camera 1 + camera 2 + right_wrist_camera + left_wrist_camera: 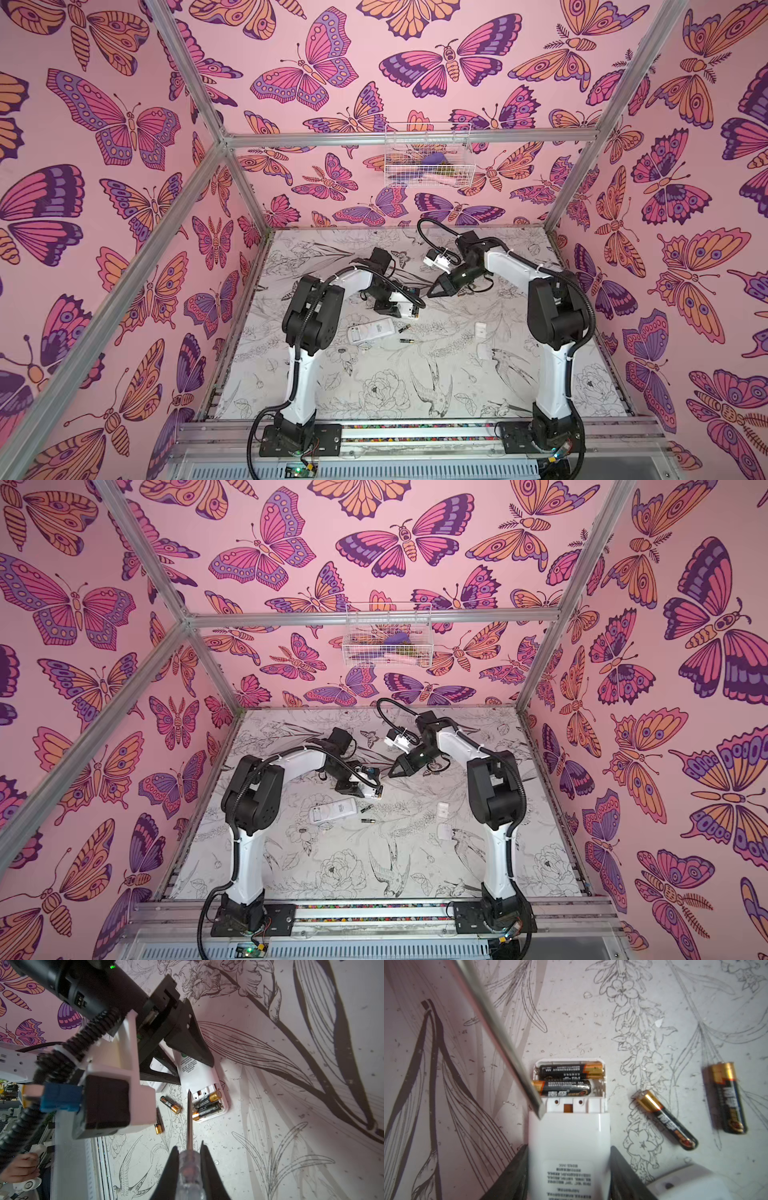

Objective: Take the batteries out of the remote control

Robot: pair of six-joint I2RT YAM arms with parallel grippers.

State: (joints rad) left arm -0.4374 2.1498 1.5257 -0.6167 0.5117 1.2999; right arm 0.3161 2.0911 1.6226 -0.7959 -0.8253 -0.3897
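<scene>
I am looking down on the floral-printed table, with both arms reaching in to meet near its middle.

The left gripper is clamped across the body of the white remote control, 1 finger on each long side. In both top views the wrist hides this remote. It lies label side up, and its battery bay is uncovered at the end away from the fingers.

A 2nd white remote lies flat just beside it, toward the arm bases, with nothing touching it.

The right gripper is closed on the clear handle of the screwdriver. The metal shaft slants down toward the held remote. Its tip hovers above the remote, right next to the open bay.

A small white rectangular piece lies on the table well apart from all this, toward the right arm.

I count 4 batteries, all black with gold ends. 2 sit side by side in the bay with their gold ends pointing opposite ways. The inner one has its gold end next to the screwdriver shaft. The outer battery lies against the remote's end wall. The other 2 lie loose on the table beside the held remote. The near loose battery is just off the remote's side, and the far loose battery is a little beyond it.
</scene>
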